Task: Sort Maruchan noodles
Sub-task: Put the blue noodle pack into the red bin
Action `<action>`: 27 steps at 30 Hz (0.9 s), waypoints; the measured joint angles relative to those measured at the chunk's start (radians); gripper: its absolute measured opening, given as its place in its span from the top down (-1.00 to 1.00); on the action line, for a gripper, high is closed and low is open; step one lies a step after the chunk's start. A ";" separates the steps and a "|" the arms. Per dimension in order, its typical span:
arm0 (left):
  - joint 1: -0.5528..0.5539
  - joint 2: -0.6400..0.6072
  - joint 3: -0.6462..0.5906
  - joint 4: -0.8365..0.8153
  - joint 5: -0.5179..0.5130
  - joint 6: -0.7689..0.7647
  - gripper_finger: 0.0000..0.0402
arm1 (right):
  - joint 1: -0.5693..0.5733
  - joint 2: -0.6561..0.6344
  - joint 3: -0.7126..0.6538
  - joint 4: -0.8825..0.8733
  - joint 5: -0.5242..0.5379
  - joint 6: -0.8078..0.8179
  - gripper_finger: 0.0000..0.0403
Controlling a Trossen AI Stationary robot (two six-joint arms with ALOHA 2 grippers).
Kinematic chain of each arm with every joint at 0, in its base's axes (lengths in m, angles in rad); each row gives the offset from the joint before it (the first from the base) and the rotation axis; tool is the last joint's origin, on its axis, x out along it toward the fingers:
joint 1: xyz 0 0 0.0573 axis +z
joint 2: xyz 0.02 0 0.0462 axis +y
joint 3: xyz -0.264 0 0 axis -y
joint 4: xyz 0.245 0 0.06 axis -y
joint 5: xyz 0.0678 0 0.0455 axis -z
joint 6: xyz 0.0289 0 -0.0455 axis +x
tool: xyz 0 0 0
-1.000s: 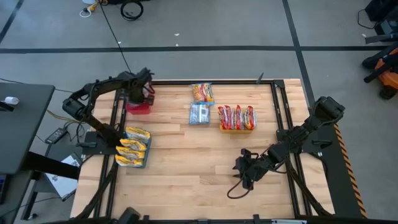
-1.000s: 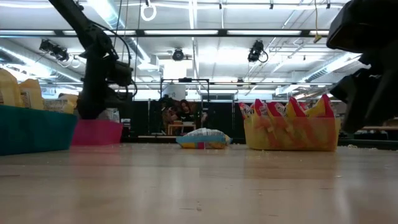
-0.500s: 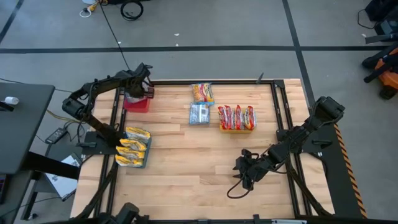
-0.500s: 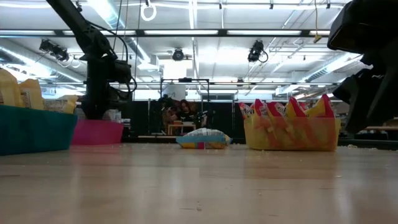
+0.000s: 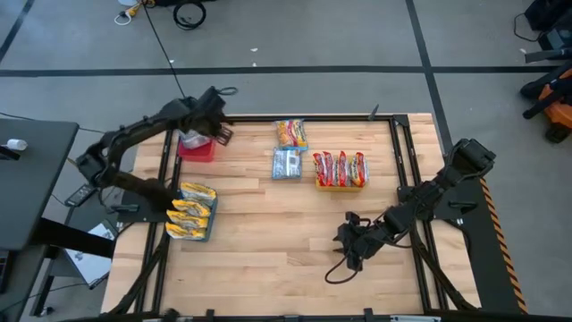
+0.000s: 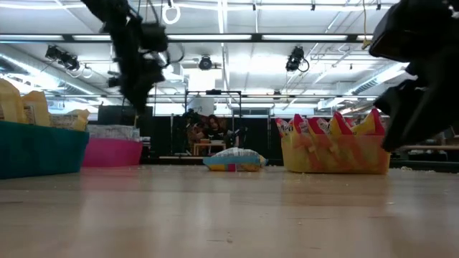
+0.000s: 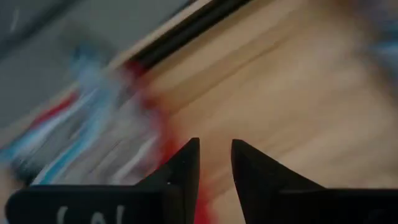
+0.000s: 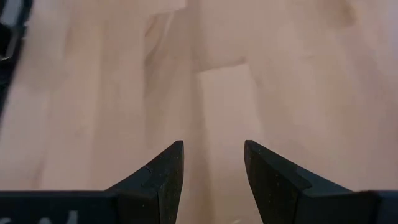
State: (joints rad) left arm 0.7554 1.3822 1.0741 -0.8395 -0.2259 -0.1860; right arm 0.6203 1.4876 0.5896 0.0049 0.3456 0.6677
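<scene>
My left gripper (image 5: 219, 130) hangs open and empty above the right edge of the red bin (image 5: 198, 154), at the table's far left. A silver-blue Maruchan packet (image 5: 189, 139) lies in that bin. Two loose packets lie flat on the table at the far middle, an orange one (image 5: 290, 134) and a silver-blue one (image 5: 287, 164). Yellow packets (image 5: 190, 211) fill the blue bin (image 5: 212, 219), and red packets (image 5: 340, 167) stand in the yellow bin (image 5: 340, 185). My right gripper (image 5: 349, 250) waits open over bare wood at the near right.
Black frame rails run along the table's left side (image 5: 164, 170) and right side (image 5: 402, 170). Bare wood (image 5: 268, 233) lies across the near middle of the table. In the low view the room behind the table shows a person (image 6: 204, 129) far off.
My left gripper has risen out of the red bin and swung a little toward the table's right edge, rolling as it went. The silver-blue packet stays in the red bin.
</scene>
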 joint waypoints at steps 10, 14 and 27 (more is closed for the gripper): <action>-0.439 0.091 -0.144 0.545 0.032 -0.211 0.32 | -0.102 -0.037 0.000 -0.027 0.004 -0.103 0.14; -0.421 0.229 -0.154 0.615 0.134 -0.384 0.15 | -0.104 -0.104 0.000 -0.064 0.017 -0.113 0.14; -0.382 0.526 -0.147 0.930 0.223 -0.659 -0.25 | -0.012 -0.149 -0.001 -0.076 0.053 -0.115 0.14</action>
State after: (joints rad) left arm 0.3729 1.9085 0.9272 0.0901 -0.0025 -0.8452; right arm 0.6087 1.3388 0.5888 -0.0711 0.3991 0.5523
